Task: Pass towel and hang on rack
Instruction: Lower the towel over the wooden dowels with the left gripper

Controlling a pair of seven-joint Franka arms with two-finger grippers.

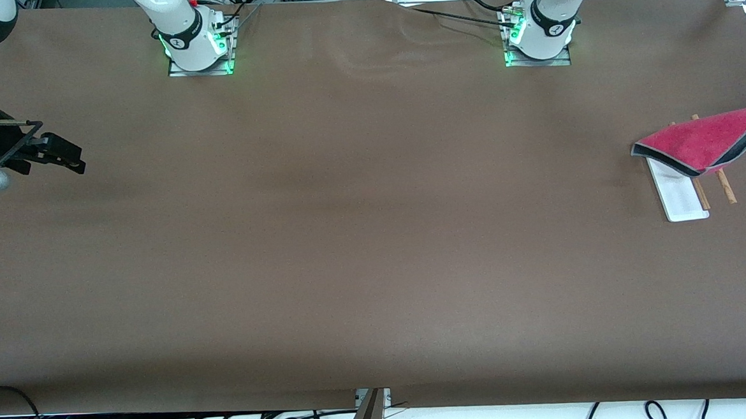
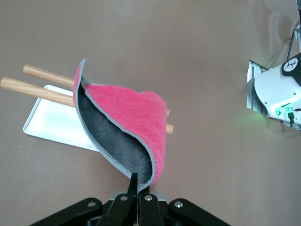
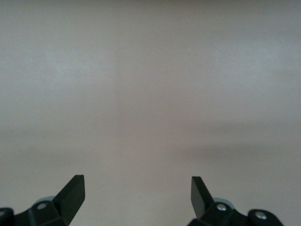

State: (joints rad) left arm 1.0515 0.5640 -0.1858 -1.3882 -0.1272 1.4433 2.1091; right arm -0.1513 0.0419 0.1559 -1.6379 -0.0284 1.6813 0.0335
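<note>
Left gripper (image 2: 139, 186) clamps corner of towel (image 1: 704, 141), cloth draped over rack (image 1: 685, 196) rods at left arm's table end. Right gripper (image 3: 137, 190) jaws spread, empty, waiting over right arm's end.

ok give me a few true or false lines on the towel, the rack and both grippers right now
1. The left gripper is shut on a corner of the towel. True.
2. The towel lies flat on the table. False: it is draped over the rack, one corner held up.
3. The right gripper is open and holds nothing. True.
4. The right gripper is over the rack. False: it waits over bare table at the right arm's end.
5. The rack's rods are metal. False: they are light-brown wood over a white base.
</note>
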